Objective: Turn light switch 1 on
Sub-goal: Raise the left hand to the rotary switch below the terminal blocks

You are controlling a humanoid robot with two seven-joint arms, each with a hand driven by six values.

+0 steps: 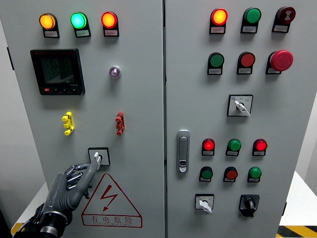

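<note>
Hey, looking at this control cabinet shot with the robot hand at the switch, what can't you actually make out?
Head view only:
- Labels under the indicator lamps and push buttons: too small to read.
- Meter display: dark, readings illegible.
- Rotary switch: partly covered by the left robot hand, so its position and any firm contact are unclear.
- Right robot hand: out of frame.
- Cabinet bottom: cut off by the lower edge.

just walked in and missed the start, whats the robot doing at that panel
The robot's left hand is reaching up to the white rotary switch low on the left cabinet door, just above the red triangular warning sign. Its extended fingers are at or touching the knob, not clearly gripping it. Whether the switch has been turned yet can't be told. The right hand is out of view.
</note>
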